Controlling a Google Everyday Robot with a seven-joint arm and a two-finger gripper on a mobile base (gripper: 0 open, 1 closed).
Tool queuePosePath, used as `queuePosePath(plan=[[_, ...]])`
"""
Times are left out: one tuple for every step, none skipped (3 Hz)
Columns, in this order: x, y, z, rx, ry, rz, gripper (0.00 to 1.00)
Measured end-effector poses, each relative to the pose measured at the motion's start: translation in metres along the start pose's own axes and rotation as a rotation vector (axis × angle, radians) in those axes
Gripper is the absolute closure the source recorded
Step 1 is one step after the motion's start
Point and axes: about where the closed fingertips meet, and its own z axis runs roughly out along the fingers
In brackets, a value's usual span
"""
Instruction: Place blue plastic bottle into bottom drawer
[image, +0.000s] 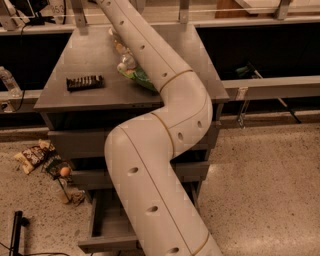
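My white arm rises from the lower middle of the camera view, bends over the grey cabinet top and leaves the picture at the top edge. The gripper is down at the bottle, mostly hidden by the arm. The blue plastic bottle, small, clear and pale, lies on the cabinet top against the arm's left side, next to a green snack bag. The arm partly covers both. The bottom drawer stands pulled out at the foot of the cabinet, with the arm hiding most of its inside.
A black ridged object lies on the left of the cabinet top. Snack wrappers and a small orange ball sit on the floor at the left. A grey rail runs off to the right. A clear bottle stands at the far left.
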Motion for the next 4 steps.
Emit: queuePosePath(plan=[[-0.0064, -0.0022, 0.0041, -0.001, -0.021, -0.029, 1.00], [-0.0096, -0.0020, 0.0050, -0.002, -0.030, -0.037, 1.00], [-0.0130, -0.0024, 0.0047, -0.003, -0.042, -0.047, 1.00], [-0.0132, -0.0023, 0.0047, -0.003, -0.042, -0.047, 1.00]])
